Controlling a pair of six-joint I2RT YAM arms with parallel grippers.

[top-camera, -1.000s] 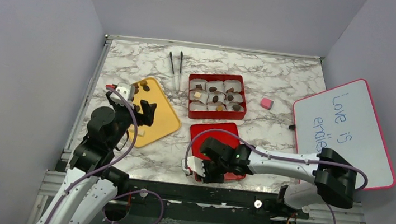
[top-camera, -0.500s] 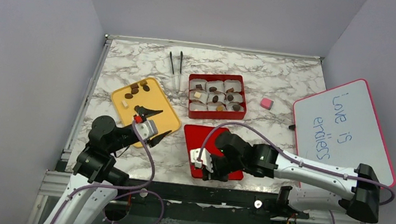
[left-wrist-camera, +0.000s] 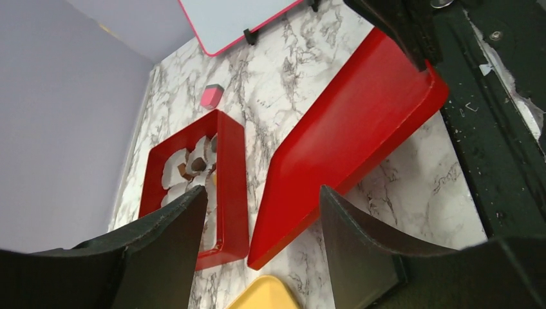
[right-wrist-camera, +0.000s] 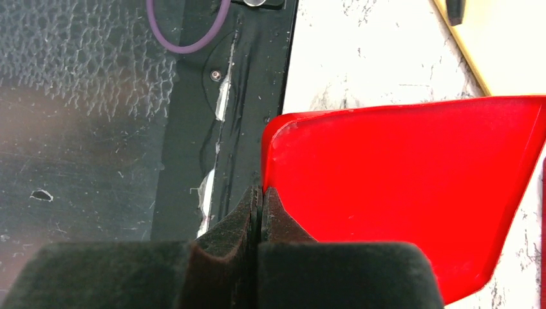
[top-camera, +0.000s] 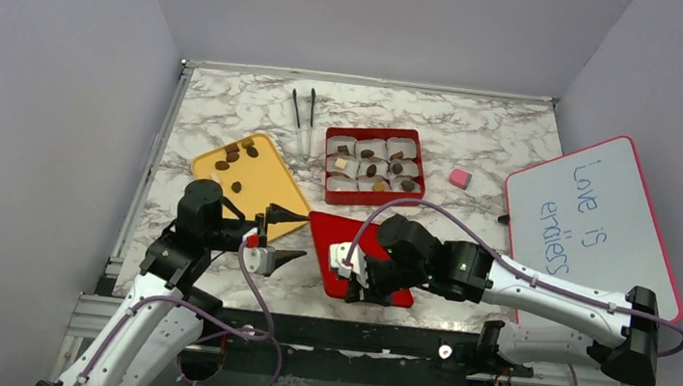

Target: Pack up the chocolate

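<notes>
A marble desk (top-camera: 231, 103) seen from above, with two robot arms reaching in from its near edge. The chocolate (top-camera: 371, 169) is in two places. Several small dark and pale pieces sit in the white paper cups of a red box (top-camera: 326, 164) near the middle of the desk. A few more dark pieces lie loose on a yellow tray (top-camera: 270, 185) to the left of the box, most at its far end.

The right hand (top-camera: 349, 276) has its fingers (right-wrist-camera: 248, 209) pressed together on the near corner of a red lid (top-camera: 333, 236), pinching its rim. The left wrist view shows that corner raised, so the lid is tilted, with its far edge down on the desk just in front of the box.

The left hand (top-camera: 292, 236) points towards the lid from the left with its fingers (left-wrist-camera: 161, 244) spread wide and nothing between them. It is beside the near right edge of the tray.

A pair of dark tweezers (top-camera: 303, 116) lies behind the tray. A small pink block (top-camera: 459, 177) sits right of the box, and a pink-framed whiteboard (top-camera: 596, 222) with blue handwriting leans at the right side.
</notes>
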